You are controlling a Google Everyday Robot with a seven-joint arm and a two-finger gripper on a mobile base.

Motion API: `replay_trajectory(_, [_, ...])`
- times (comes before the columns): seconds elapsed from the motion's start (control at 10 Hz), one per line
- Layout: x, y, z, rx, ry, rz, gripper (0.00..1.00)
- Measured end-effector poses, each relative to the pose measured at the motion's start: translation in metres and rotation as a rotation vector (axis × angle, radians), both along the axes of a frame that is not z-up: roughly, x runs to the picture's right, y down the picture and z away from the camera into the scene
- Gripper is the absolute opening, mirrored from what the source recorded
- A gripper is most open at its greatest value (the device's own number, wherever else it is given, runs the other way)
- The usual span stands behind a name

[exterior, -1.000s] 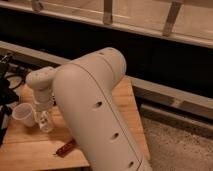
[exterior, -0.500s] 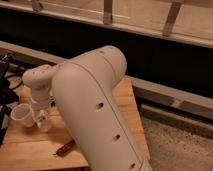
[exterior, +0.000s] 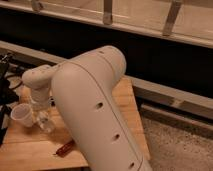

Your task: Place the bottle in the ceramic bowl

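Apart from whatever the gripper's fingers are doing, barely anything's moved in the last second: the wrist crept a touch left, and the gripper (exterior: 42, 112) is still hanging low over the wooden table (exterior: 30, 150), right next to the white paper cup (exterior: 21, 115). The pale see-through shape under it looks like the bottle (exterior: 47, 125), but whether the gripper's actually clamped on it or just around it, I honestly can't tell. I can't pick out the ceramic bowl anywhere, the big arm (exterior: 95, 115) blocks loads of the tabletop. My worry is the cup: it's so close that any sideways swing would knock it over. And if the hold is loose, the bottle could slip out and roll toward that reddish bar (exterior: 65, 148)
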State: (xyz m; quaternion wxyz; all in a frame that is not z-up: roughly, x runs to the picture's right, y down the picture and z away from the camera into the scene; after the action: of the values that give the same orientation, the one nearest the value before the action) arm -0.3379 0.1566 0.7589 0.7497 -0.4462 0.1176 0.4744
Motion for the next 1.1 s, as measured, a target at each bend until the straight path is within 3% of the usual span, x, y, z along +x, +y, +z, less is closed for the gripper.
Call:
replay_trajectory(0.3, [0.013, 0.028, 0.025, -0.072, 0.029, -0.006, 0.63])
replay_trajectory(0.5, [0.015, 0.038, 0.031, -0.07, 0.034, -0.013, 0.63])
replay_trajectory(0.8, [0.016, 0.033, 0.021, -0.054, 0.056, -0.028, 0.63])
replay_trajectory(1.1, [0.019, 0.05, 0.034, -0.104, 0.098, -0.069, 0.63])
